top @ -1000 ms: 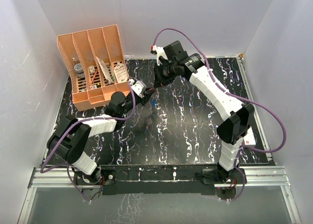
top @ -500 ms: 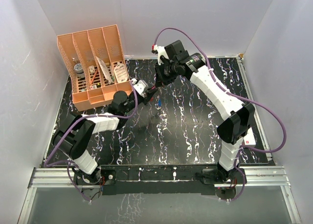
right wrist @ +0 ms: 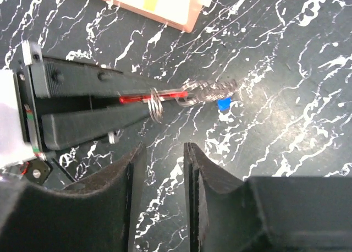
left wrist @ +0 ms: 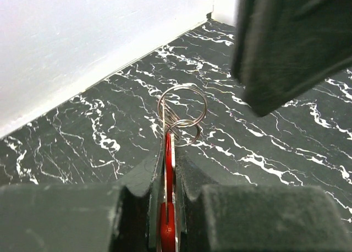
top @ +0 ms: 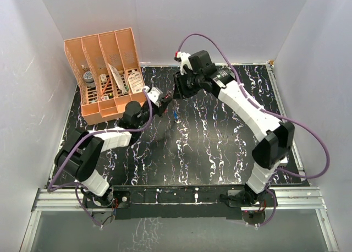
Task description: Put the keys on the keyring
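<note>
My left gripper [top: 163,100] is shut on the keyring [left wrist: 168,153], seen edge-on as a red strip with a whitish edge between its fingers. Silver wire rings [left wrist: 182,105] stick out past the fingertips above the black marbled table. In the right wrist view the keyring [right wrist: 165,96] juts right from the left gripper's fingers [right wrist: 93,82], with silver rings [right wrist: 155,105] on it and the blue-headed key [right wrist: 223,104] hanging at the far end. The blue key also shows in the top view [top: 174,115]. My right gripper [right wrist: 160,148] is open and empty, just above the keyring [top: 179,91]. I cannot make out the red-headed key.
An orange slotted organizer [top: 104,70] with small items stands at the table's back left, close behind the left gripper; its corner shows in the right wrist view [right wrist: 165,4]. White walls enclose the table on three sides.
The right arm has shifted a little back and to the right, its gripper now opening over the keyring. The left gripper keeps its hold; the blue key has swung slightly.
</note>
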Available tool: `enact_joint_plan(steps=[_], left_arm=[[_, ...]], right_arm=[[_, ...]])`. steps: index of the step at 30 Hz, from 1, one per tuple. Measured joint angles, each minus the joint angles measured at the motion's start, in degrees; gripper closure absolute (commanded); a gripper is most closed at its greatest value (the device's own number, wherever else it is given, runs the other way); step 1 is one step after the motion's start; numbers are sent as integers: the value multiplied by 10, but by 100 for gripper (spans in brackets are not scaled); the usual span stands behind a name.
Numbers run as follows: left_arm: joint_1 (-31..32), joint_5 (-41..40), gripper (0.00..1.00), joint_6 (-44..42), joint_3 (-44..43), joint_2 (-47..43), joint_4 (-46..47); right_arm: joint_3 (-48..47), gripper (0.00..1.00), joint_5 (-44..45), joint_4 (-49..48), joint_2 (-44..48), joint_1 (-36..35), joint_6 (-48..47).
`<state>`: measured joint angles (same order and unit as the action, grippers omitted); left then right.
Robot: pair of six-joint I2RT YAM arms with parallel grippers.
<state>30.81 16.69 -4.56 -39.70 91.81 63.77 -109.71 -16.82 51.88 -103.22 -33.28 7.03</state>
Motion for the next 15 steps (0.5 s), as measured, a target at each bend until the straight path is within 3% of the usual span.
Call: enact_joint_plan(steps=[2, 8, 15], left_arm=[[-4, -8, 100, 19, 7, -9, -4], [-5, -16, 100, 76, 17, -57, -26], [-5, -15, 100, 148, -17, -79, -95]], right_arm=[[60, 62, 9, -53, 39, 0, 12], [179, 61, 21, -201, 141, 0, 47], [279, 60, 17, -339, 186, 0, 68]])
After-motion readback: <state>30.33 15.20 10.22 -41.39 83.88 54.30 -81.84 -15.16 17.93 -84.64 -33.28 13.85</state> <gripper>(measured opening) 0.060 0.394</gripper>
